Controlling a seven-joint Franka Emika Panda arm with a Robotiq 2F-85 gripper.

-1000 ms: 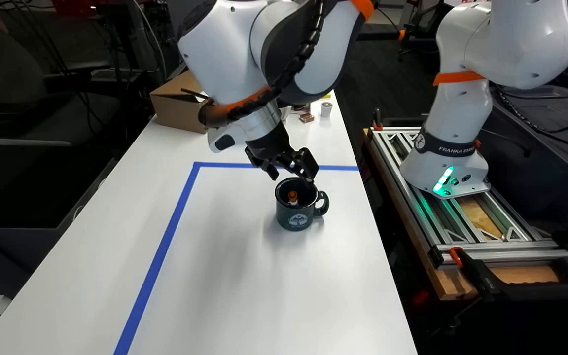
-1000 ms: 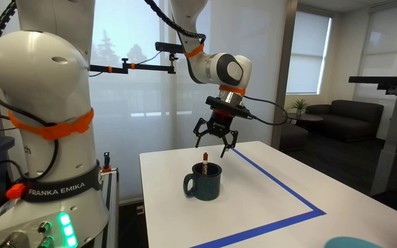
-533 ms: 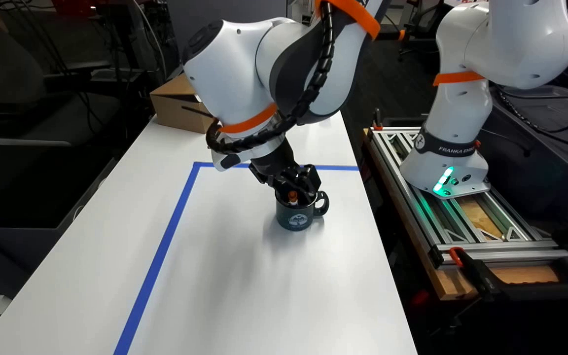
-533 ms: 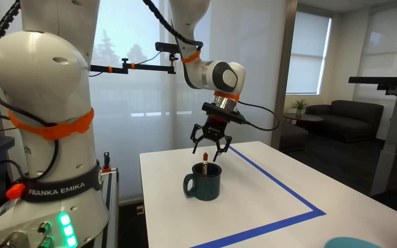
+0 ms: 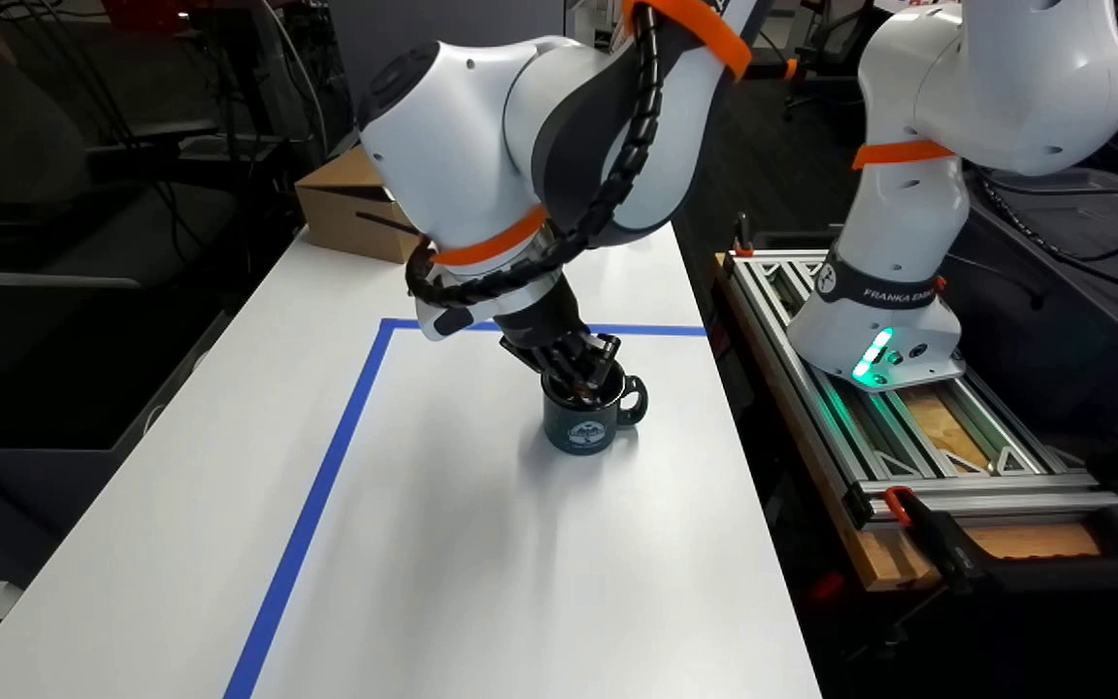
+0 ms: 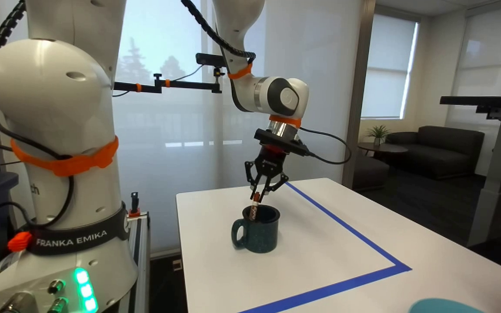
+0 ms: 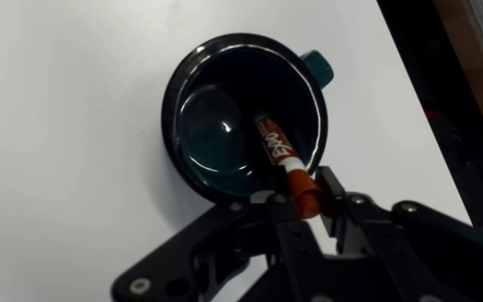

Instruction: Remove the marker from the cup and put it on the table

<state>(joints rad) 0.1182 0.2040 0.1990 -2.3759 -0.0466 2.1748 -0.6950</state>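
Fingers (image 7: 329, 182) close together, one on either side, grip the marker (image 7: 277, 144) by its orange-brown capped end, the rest slanting down into the dark mug (image 7: 214, 130). From the left in an exterior view, blue tape (image 5: 320, 485) comes first, then a broad stretch of white tabletop (image 5: 462, 563), then the mug, standing upright near the tabletop's right-hand edge. Left to right around these stand a dark chair (image 5: 122, 228), a cardboard box (image 5: 355, 218) on the tabletop and, past that edge, a metal frame (image 5: 1015, 493).
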